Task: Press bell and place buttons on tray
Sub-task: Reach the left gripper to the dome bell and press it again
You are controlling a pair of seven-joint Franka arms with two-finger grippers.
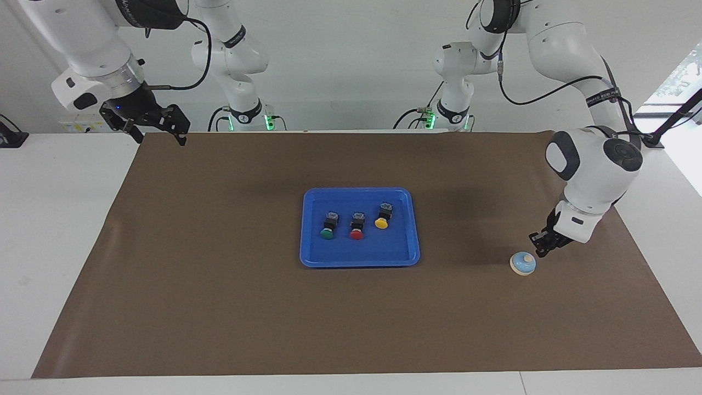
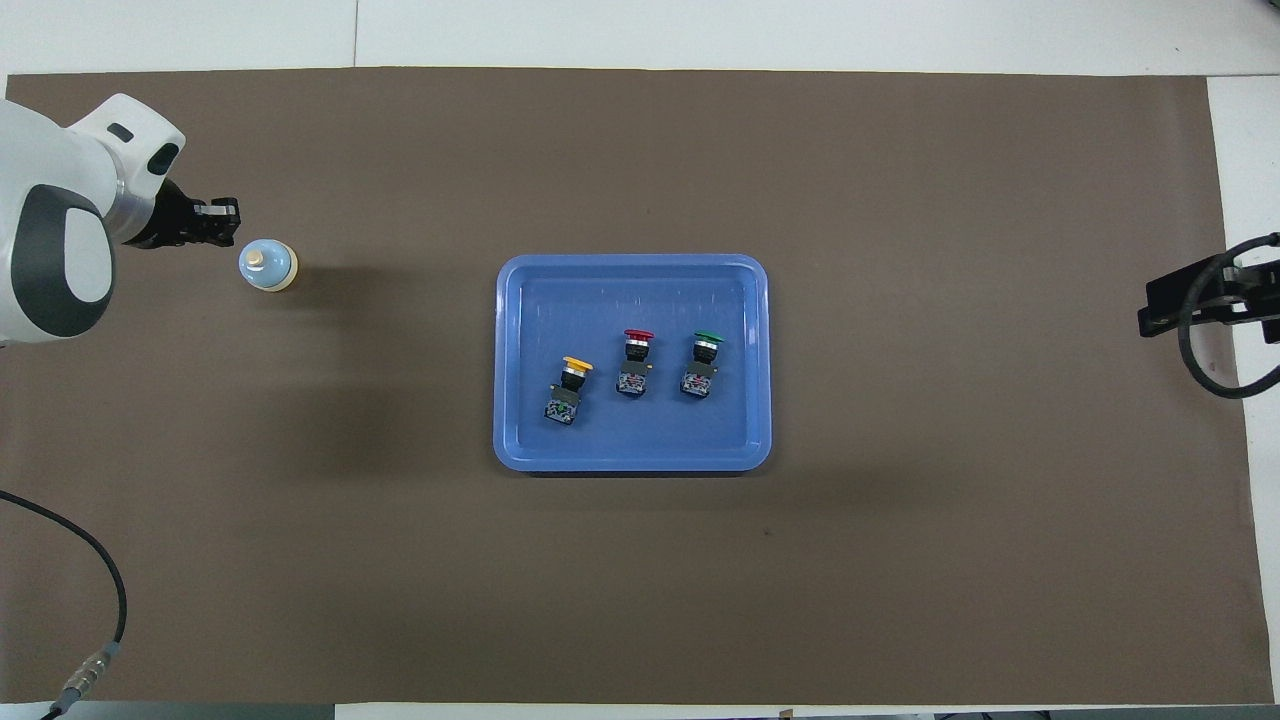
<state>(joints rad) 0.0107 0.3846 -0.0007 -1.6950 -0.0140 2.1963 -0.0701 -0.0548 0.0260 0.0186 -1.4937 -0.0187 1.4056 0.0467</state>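
Fingers of my left arm (image 1: 543, 248) are closed together, with nothing between them, and they hang low just beside the bell (image 1: 522, 264), on its side toward the left arm's end of the desk; I cannot tell if they touch it. Fingers of my right arm (image 1: 155, 128) are open and hold nothing; this arm waits high over the edge of the brown mat (image 1: 219, 307) at its own end of the desk. My bell stands on the mat toward the left arm's end of the desk, well apart from the blue tray (image 1: 403, 258). This tray lies in the middle of the mat. Three buttons lie inside it in a row: green (image 1: 328, 227), red (image 1: 357, 227) and yellow (image 1: 383, 216).
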